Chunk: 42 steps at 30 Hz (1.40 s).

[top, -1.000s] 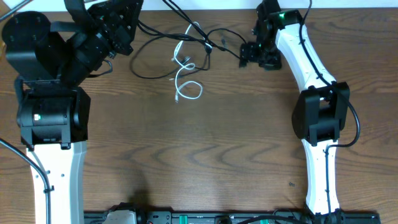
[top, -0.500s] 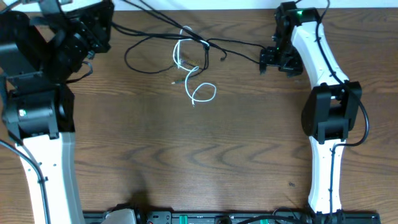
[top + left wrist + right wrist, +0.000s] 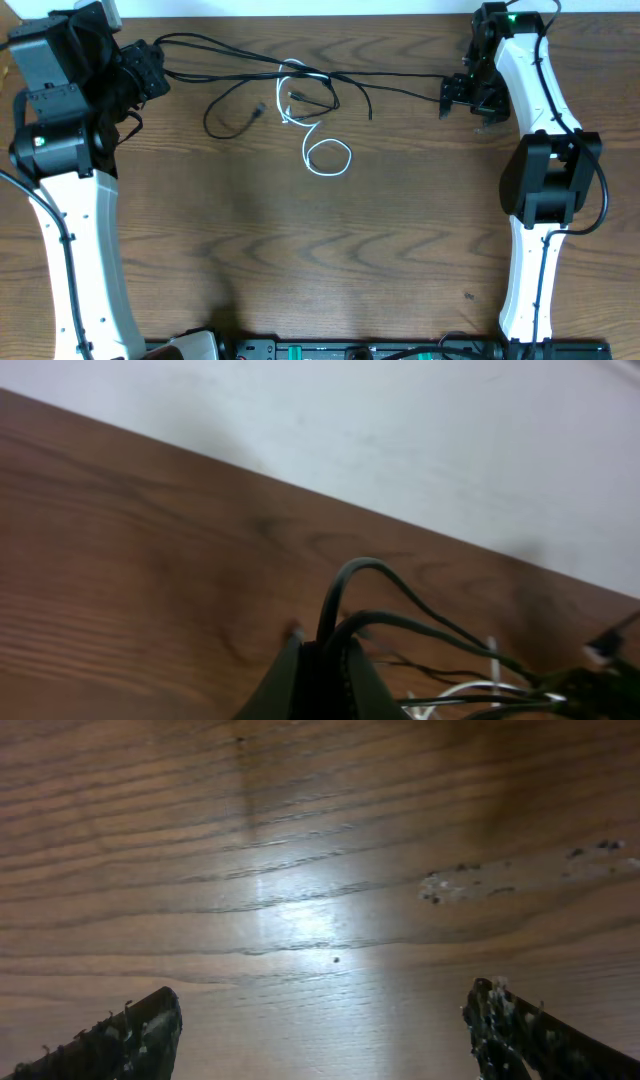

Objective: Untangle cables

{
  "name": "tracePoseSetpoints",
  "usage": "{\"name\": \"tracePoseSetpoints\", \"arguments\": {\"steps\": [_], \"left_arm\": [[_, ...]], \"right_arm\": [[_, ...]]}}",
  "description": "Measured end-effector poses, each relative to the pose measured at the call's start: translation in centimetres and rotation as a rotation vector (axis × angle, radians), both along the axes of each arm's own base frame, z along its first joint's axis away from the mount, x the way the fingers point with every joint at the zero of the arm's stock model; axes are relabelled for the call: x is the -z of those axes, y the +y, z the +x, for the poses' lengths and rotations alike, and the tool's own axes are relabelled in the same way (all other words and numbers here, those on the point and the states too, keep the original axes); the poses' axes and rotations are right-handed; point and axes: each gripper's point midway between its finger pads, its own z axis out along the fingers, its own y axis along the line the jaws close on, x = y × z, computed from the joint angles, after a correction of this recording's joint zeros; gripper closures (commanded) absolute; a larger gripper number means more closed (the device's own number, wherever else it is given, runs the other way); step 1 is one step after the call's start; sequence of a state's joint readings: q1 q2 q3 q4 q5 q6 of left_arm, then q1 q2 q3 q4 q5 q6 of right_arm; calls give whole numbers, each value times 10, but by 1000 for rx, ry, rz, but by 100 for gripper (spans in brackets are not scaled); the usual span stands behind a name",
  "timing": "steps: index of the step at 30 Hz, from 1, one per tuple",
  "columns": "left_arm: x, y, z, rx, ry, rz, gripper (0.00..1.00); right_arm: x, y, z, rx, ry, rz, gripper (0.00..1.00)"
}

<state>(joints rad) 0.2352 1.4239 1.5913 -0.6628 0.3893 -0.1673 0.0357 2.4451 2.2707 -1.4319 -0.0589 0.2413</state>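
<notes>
Lying tangled at upper centre of the overhead frame, black cable [image 3: 400,76] and white cable [image 3: 307,156], both light, limp, likely to snag; left gripper [image 3: 148,75] clamped on the black one, right gripper [image 3: 322,1002] spread wide, empty; best grasped at the free white loop.

dark wood table [image 3: 300,250], perhaps white wall [image 3: 400,420]

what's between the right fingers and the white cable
Overhead view: only two strands of the black cable over bare table, stretching from the white cable toward the right fingers.
</notes>
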Motion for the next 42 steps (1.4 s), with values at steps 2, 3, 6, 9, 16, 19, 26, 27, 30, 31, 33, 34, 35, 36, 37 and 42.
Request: {"name": "tracePoseSetpoints", "arguments": {"steps": [2, 3, 6, 9, 16, 19, 26, 27, 30, 31, 33, 34, 35, 36, 37, 42], "left_arm": [[5, 3, 1, -5, 16, 10, 92], [8, 6, 1, -10, 25, 8, 93], [14, 29, 1, -81, 41, 44, 93], [15, 67, -7, -199, 56, 93, 93], [23, 48, -8, -135, 91, 98, 93], [30, 26, -3, -67, 112, 83, 92], [55, -40, 12, 124, 162, 87, 93], [57, -48, 13, 146, 167, 90, 92], [63, -77, 13, 220, 178, 99, 92], [64, -85, 13, 239, 181, 101, 92], [69, -105, 12, 289, 191, 107, 91], [72, -112, 12, 308, 197, 109, 86], [75, -122, 11, 333, 203, 111, 83], [79, -132, 11, 360, 212, 107, 77], [84, -141, 11, 388, 221, 104, 75], [118, -197, 15, 542, 273, 64, 66]], "right_arm": [[0, -5, -1, 5, 5, -1, 13], [0, -9, -1, 10, 7, 0, 13], [1, -32, -2, 49, 12, -40, 14], [5, -84, -8, 147, 31, -91, 19], [7, -109, -16, 100, 28, 56, 27], [4, -66, -10, -46, 7, 173, 26], [-8, 50, -9, -356, -41, 392, 26], [-10, 66, -10, -392, -51, 421, 26], [-15, 92, -10, -442, -71, 463, 25], [-17, 97, -9, -452, -80, 469, 25], [-22, 102, -2, -450, -116, 467, 23], [-23, 102, -1, -446, -120, 465, 22], [-25, 100, 3, -431, -133, 451, 21], [-28, 96, 7, -410, -148, 435, 20], [-32, 92, 10, -388, -157, 418, 19], [-49, 60, 19, -270, -196, 361, 16]]}}
